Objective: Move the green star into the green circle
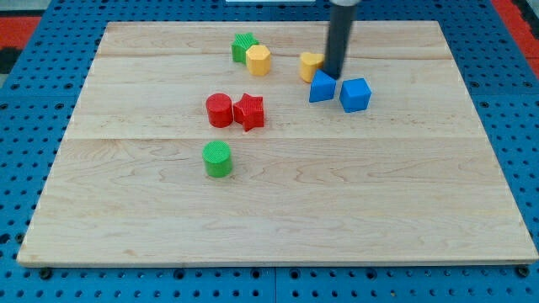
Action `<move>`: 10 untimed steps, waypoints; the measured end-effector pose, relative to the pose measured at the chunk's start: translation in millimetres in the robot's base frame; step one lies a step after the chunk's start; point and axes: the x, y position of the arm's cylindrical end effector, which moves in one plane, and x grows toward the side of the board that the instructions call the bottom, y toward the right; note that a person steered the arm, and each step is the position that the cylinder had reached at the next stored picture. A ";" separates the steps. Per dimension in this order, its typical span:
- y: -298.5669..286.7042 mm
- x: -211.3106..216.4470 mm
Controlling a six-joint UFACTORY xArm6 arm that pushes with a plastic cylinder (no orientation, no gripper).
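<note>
The green star [242,46] lies near the view's top, left of centre, touching a yellow hexagon [258,60] on its right. The green circle [217,159] stands lower down, left of centre. My tip [333,74] is at the end of the dark rod, far right of the green star. It sits between a yellow block [310,64] on its left and a blue triangular block [322,87] just below it.
A blue cube [355,94] lies right of the blue triangular block. A red circle [219,110] and a red star [249,111] sit side by side between the green star and the green circle. The wooden board [404,210] rests on a blue pegboard.
</note>
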 end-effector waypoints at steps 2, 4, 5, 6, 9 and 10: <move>21.4 -57.9; -95.5 -66.7; -110.1 -33.2; -149.9 -28.8; -203.8 55.7; -232.1 14.6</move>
